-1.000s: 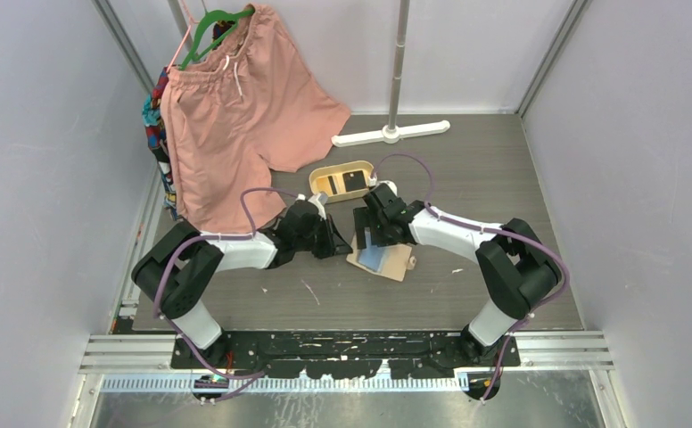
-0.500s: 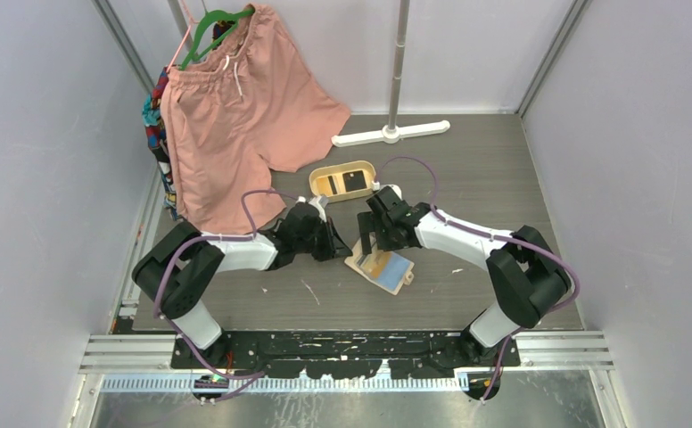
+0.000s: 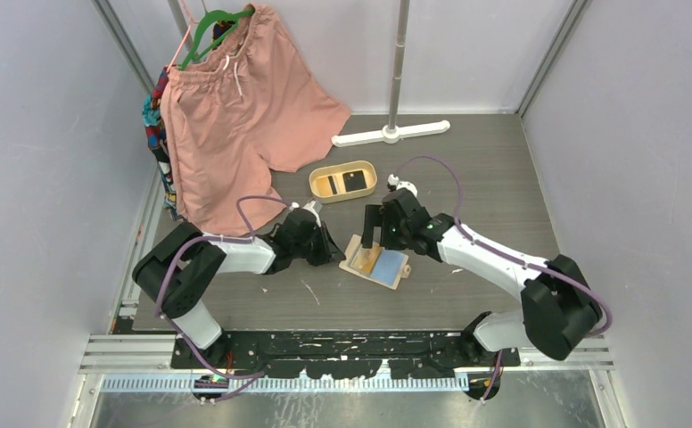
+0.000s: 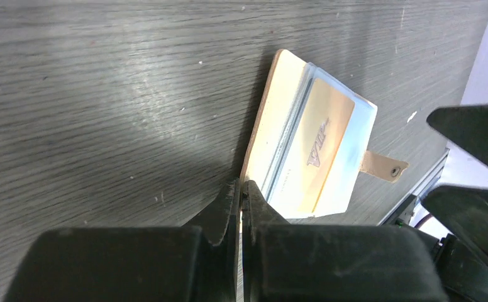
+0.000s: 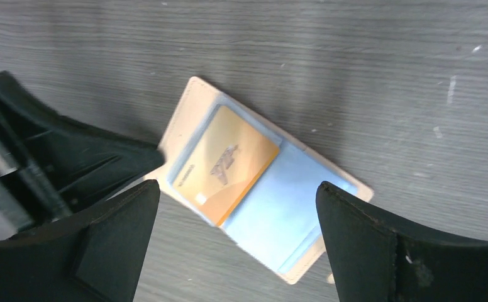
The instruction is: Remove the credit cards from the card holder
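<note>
card holder (image 3: 380,262): open flat on table (image 3: 494,187), blue inside up, centre of top view
orange card (image 5: 226,165): in holder pocket, 10 o'clock half in right wrist view
right gripper (image 3: 375,237): spread wide, empty, over holder; holder sits between its fingers
left gripper (image 4: 240,195): pressed together, tips at holder's corner; holder at 3 o'clock of it in top view
tray (image 3: 342,167): 12 o'clock of holder, apart
</note>
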Controlling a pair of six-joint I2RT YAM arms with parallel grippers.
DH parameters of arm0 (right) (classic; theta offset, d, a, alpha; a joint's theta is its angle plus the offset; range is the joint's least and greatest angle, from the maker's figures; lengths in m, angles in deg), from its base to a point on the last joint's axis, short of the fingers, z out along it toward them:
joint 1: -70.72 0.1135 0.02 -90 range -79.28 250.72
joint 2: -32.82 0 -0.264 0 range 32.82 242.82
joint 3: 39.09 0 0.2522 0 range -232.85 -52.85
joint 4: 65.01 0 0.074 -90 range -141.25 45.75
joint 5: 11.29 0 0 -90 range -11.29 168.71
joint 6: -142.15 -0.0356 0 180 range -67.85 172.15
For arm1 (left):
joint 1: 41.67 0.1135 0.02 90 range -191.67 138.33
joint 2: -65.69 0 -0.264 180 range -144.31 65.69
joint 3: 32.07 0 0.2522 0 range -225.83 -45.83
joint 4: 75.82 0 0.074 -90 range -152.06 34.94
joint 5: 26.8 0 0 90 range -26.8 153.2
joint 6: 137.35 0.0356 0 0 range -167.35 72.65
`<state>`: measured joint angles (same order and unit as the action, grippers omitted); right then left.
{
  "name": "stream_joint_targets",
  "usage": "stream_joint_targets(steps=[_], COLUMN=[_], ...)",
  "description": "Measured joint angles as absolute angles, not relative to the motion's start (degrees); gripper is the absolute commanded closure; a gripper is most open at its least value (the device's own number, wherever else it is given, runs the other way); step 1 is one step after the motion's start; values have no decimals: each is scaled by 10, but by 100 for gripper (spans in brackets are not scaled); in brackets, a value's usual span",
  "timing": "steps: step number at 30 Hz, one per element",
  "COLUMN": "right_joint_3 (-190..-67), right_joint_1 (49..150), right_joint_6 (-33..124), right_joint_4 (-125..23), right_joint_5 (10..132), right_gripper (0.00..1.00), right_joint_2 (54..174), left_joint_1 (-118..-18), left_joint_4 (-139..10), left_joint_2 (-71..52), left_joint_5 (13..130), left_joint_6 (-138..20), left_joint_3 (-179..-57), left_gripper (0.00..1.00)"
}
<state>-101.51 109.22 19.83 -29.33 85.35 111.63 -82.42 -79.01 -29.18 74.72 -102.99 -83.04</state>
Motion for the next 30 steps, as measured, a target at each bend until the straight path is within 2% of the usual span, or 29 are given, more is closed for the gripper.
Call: stream_joint_targets(steps=[3, 9, 17, 23, 30], right_joint_3=[-980, -956, -921, -881, -861], right_joint_1=[1091, 1091, 1091, 1091, 1088], right_joint_6=[156, 99, 47, 5, -24], right_joint_4=[-334, -386, -485, -613, -689], right_joint_5=[822, 760, 730, 703, 684], right_gripper=[0, 0, 0, 1, 2], right_joint_2=[1092, 1140, 1166, 1184, 1196], left_joint_1=[-824, -824, -824, -825, -825], left_joint_4=[-792, -808, -788, -790, -790], left_joint_2=[-292, -274, -221, -217, -207], left_joint_5=[738, 717, 670, 662, 655], left_joint_6=[-1039, -1060, -1071, -1076, -1085], left_joint_3=[-824, -797, -758, -752, -742], left_gripper=[100, 100, 100, 100, 100])
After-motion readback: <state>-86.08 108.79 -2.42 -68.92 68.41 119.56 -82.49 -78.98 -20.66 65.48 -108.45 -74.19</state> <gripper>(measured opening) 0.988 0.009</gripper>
